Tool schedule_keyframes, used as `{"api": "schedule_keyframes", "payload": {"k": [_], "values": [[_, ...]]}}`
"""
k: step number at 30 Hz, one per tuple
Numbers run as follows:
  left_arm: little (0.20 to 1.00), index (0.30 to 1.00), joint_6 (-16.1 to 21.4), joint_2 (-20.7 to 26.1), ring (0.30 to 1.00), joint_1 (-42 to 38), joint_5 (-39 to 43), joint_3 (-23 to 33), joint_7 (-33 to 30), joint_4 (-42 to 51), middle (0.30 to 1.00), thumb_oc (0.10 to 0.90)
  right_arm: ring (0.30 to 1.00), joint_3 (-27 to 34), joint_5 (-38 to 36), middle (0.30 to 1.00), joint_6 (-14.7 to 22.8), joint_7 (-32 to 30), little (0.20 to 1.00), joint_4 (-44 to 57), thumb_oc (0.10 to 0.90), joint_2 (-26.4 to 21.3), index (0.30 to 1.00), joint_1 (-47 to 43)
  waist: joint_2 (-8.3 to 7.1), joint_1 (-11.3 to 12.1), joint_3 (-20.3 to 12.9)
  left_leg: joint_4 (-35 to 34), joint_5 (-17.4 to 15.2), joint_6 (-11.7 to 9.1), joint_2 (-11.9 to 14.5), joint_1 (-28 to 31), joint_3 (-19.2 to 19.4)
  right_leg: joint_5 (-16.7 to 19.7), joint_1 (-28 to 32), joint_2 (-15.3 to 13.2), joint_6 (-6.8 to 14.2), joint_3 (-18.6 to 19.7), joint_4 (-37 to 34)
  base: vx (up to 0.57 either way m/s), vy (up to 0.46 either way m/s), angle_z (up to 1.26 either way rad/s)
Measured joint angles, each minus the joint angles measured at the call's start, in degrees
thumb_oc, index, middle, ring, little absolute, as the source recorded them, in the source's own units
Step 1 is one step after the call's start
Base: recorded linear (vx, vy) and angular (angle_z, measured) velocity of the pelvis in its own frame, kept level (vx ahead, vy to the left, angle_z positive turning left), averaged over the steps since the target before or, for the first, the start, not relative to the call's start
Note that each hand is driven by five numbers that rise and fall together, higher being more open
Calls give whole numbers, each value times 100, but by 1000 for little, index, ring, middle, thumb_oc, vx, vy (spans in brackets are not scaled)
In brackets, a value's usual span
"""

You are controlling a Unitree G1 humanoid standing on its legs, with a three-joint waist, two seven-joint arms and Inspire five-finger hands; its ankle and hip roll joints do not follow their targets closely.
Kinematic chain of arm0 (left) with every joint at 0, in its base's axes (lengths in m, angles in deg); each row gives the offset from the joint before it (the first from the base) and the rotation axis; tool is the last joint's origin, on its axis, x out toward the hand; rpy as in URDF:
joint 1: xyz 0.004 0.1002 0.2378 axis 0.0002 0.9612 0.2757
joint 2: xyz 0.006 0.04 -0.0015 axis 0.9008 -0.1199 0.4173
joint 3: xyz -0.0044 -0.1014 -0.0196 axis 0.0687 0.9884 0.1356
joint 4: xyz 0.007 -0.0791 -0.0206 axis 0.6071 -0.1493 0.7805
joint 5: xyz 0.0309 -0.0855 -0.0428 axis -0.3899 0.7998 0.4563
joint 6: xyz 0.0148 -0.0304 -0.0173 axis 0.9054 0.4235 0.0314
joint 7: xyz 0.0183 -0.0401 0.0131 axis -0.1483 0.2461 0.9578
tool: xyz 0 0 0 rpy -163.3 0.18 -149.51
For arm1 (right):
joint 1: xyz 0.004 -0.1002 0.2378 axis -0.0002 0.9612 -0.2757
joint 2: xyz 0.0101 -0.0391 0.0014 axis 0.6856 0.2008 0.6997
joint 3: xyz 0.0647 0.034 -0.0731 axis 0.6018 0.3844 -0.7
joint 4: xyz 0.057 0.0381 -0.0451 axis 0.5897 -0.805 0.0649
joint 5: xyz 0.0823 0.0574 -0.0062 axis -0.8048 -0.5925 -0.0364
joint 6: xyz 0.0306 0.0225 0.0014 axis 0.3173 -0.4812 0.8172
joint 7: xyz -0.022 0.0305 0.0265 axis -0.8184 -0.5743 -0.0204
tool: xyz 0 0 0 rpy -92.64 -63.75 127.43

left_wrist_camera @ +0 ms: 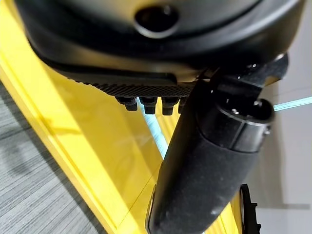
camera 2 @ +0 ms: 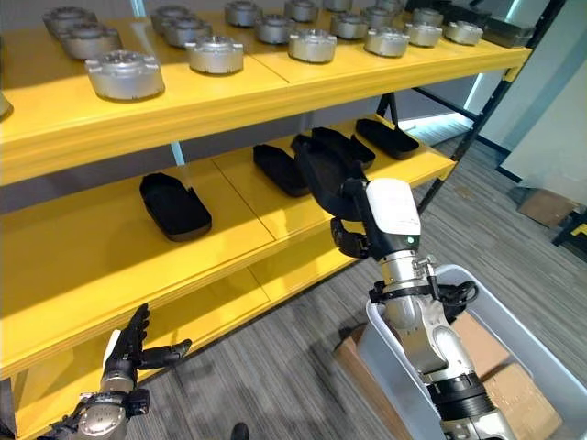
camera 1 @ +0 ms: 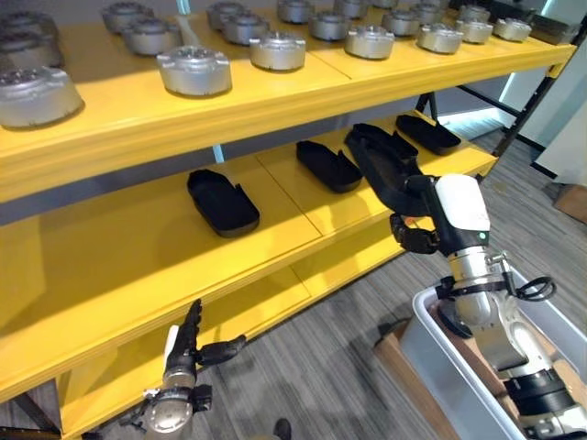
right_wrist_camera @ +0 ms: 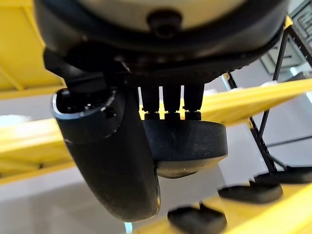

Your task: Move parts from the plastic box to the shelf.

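Note:
A long black part (camera 1: pixel 378 158) is held up in front of the yellow shelf's middle level (camera 1: pixel 119 257), with my right hand (camera 1: pixel 415 231) shut on its near end. In the right wrist view the fingers (right_wrist_camera: pixel 165 100) and thumb (right_wrist_camera: pixel 112 161) pinch the part (right_wrist_camera: pixel 187 146). Four similar black parts (camera 1: pixel 222 202) (camera 1: pixel 328 165) (camera 1: pixel 427 133) lie on that level. The pale plastic box (camera 1: pixel 431 339) stands on the floor at lower right, under my right arm. My left hand (camera 1: pixel 188 344) hangs open and empty, low at the left, before the bottom level.
Several round metal parts (camera 1: pixel 194 71) stand in rows on the top level. A cardboard box (camera 2: pixel 353 353) sits under the plastic box, and another (camera 2: pixel 546 206) lies at the far right. Grey carpet (camera 1: pixel 321 367) lies open between the shelf and the box.

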Motion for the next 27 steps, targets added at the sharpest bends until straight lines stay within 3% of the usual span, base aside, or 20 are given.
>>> {"api": "schedule_keyframes", "payload": {"k": [3,4,5,6,8,10,15,19,20,21,22,23,24,25,26,27], "values": [[1000,1000,2,-115,1000,1,3,-60,12,29,1000,900,300,-7,-2,300,18,114,300,0,400,-186,300,89,-110,-238,-30,-24,-15,-76,-151,-126,-256,-122,69,868,-271,-45,-587,36,-57,62],[1000,1000,-7,-282,1000,12,9,-120,15,39,1000,900,300,3,-5,300,18,115,300,0,400,-323,300,85,-43,-318,-48,-80,-14,-80,-187,-138,-317,-11,165,1012,-677,88,-975,20,-77,77],[1000,1000,-6,-393,1000,39,17,-206,15,133,1000,900,300,2,-7,300,23,117,300,0,400,-422,300,29,92,-274,-65,-136,33,-149,-91,-284,-365,202,240,1206,-658,214,-1346,47,-123,49],[1000,1000,-9,-397,1000,16,19,-220,11,138,1000,900,300,-3,-11,300,31,126,300,1,400,-420,300,-5,102,-197,-70,-146,155,-309,-12,-322,-405,317,318,1291,-822,193,-1521,69,-129,18],[1000,1000,-8,-475,1000,13,41,-196,15,339,1000,900,300,-7,-26,300,46,137,300,2,400,-425,300,-73,111,-154,-82,-158,205,-419,66,-278,-473,642,732,1413,-904,-32,-2367,86,-122,25],[1000,1000,-2,-474,1000,38,43,-198,17,444,1000,900,300,-11,-29,300,51,152,300,2,400,-422,300,-173,123,-113,-89,-161,198,-451,72,-281,-523,833,952,1461,-951,-68,-2777,52,-97,19],[1000,1000,-2,-534,1000,180,62,-162,19,430,1000,900,300,-24,-84,300,55,248,300,1,400,-444,300,-496,144,-17,-96,-148,212,-531,50,-250,-584,805,1088,1470,-908,-141,-2861,4,-79,12],[1000,1000,-2,-611,1000,89,74,-198,30,392,1000,900,300,-19,-124,300,51,239,300,1,400,-647,300,-520,251,43,-76,-35,288,-642,-46,-496,-916,746,1114,1398,-922,-654,-2853,-110,21,68],[1000,1000,-3,-605,1000,-18,80,-272,34,250,1000,900,300,-20,-124,300,32,234,300,-5,400,-747,300,-517,272,23,-61,62,430,-825,-154,-655,-935,744,1112,1295,-929,-892,-2847,-132,49,154],[1000,1000,-3,-546,1000,-193,283,-335,32,186,1000,900,300,-25,-121,300,32,232,300,13,400,-870,300,-592,174,-49,15,588,-221,-852,106,-932,213,798,1027,1020,-1231,-1321,-2801,-107,60,151],[1000,1000,-4,-491,1000,-192,284,-317,20,185,1000,900,300,-69,-121,300,94,232,300,23,400,-874,300,-620,67,40,74,894,-287,-882,498,-902,579,770,958,879,-1208,-1313,-2717,-35,113,102],[1000,1000,-1,-476,1000,-151,312,-321,18,169,1000,900,300,-104,-118,300,169,233,300,22,400,-786,300,-681,51,122,101,950,-309,-985,851,-796,187,743,831,732,-1189,-1308,-2536,-35,394,40],[1000,1000,-2,-375,1000,-295,498,-333,22,122,1000,900,300,-83,-122,300,157,197,300,29,400,-711,300,-743,-43,110,164,1261,-317,-1425,1584,-842,-339,724,661,584,-1165,-1414,-2375,7,355,41],[1000,1000,-8,-362,1000,-406,509,-312,15,96,1000,900,300,-42,-122,300,137,180,300,28,400,-747,300,-757,-16,-9,219,1230,-292,-1483,2214,-861,-304,673,641,558,-977,-1596,-2208,13,488,86],[1000,1000,-11,-382,1000,-468,509,-331,14,91,1000,900,300,-39,-121,300,91,129,300,24,400,-819,300,-769,54,-226,258,1054,-203,-1536,2770,-837,-160,499,650,523,-952,-1726,-1984,23,291,84],[1000,1000,-11,-427,1000,-472,510,-359,11,97,1000,900,300,-42,-121,300,35,125,300,19,400,-833,300,-759,72,-303,262,945,-148,-1525,2884,-763,-71,467,649,405,-895,-1754,-1875,44,400,67]]}}
